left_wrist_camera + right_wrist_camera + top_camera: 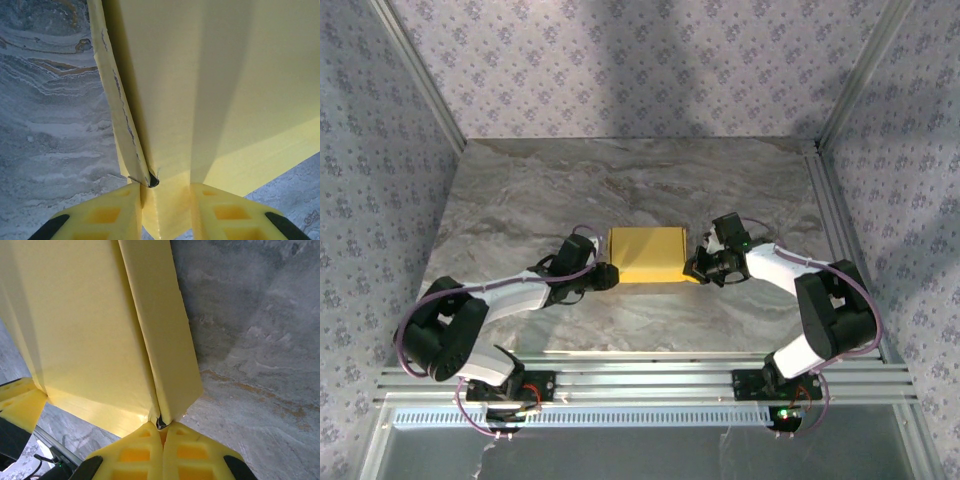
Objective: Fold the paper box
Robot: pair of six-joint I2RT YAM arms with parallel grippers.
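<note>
The paper box, folded into a yellow rectangle, is held over the middle of the marble bench. Its left edge is clamped in the left pincer, and its near right corner is pinched in the right pincer, whose jaws are closed on the card. What lies inside the box cannot be told.

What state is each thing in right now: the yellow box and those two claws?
paper box: folded into a flat yellow rectangle, held at both ends.
left gripper: partly open, pinching one end of the paper box.
right gripper: shut, pinching the opposite end.
</note>
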